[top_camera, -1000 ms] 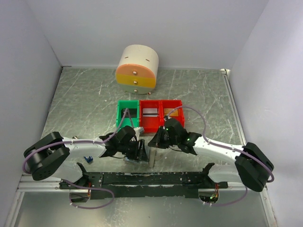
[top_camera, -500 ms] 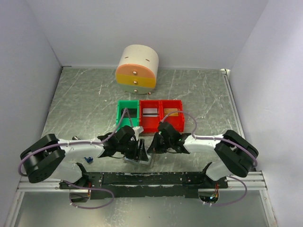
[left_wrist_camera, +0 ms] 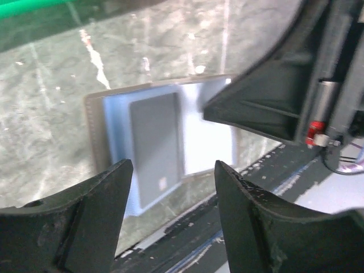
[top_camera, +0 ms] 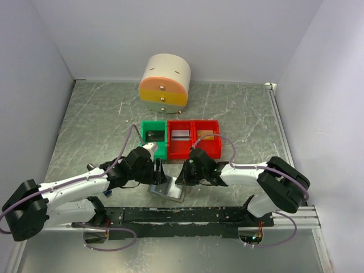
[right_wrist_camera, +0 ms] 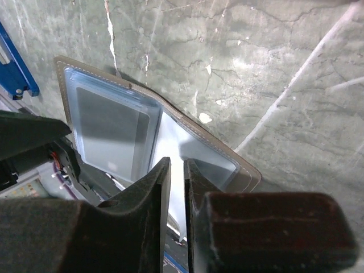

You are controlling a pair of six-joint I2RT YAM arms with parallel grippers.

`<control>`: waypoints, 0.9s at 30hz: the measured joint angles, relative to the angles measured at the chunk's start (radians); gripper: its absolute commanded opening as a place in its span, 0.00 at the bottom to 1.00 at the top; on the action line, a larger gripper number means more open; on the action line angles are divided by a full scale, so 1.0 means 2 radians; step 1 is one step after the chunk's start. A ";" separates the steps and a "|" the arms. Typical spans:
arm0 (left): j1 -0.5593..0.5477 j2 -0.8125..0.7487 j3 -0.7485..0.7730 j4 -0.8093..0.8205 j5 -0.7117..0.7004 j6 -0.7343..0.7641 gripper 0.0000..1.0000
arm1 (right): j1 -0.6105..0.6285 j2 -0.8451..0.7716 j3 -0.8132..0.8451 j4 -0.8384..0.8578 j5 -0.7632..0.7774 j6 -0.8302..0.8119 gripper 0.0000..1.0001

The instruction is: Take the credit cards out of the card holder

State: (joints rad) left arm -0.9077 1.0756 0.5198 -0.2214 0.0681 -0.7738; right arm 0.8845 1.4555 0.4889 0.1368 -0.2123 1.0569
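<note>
Left arm has swung back toward the counter's (top_camera: pixel 91 114) left side since a second ago. Its hand (left_wrist_camera: pixel 172 168) is now drawn off the card holder (top_camera: pixel 166 189), released, fingers spread wide with nothing between them. And look, the right hand (right_wrist_camera: pixel 177 164) has pressed in closer, and it hangs right over the holder's right-hand pocket with its fingers almost together. Only a thin slit shows between them, and we can't tell from here whether a card edge sits in that slit. The holder lies opened flat at the middle of the counter's near edge, and one grey credit card (left_wrist_camera: pixel 154 148) is tucked in its left pocket under the pale blue sleeve. So we judge the step in hand to be the first pull. To do it well, we'd want the left hand back down on the holder's outer flap as a pin, because that light wallet will likely drag along with any tug. Then the right hand should nip just the exposed card edge, not the sleeve. It should draw the card straight along the pocket's mouth, low and level, so it doesn't bend or jam at the stitching.
</note>
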 measured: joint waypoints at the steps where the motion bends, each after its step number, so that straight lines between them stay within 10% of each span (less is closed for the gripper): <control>1: 0.003 0.005 0.000 -0.004 -0.003 -0.001 0.64 | 0.003 0.000 0.004 -0.005 0.004 -0.002 0.17; 27: 0.009 -0.040 -0.092 0.023 -0.005 -0.087 0.47 | 0.090 0.079 0.167 -0.153 0.130 -0.014 0.46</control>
State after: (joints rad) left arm -0.8898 0.9955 0.3359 -0.1764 0.0586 -0.9482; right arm 1.0653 1.6131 0.8230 -0.1692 0.0467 1.0283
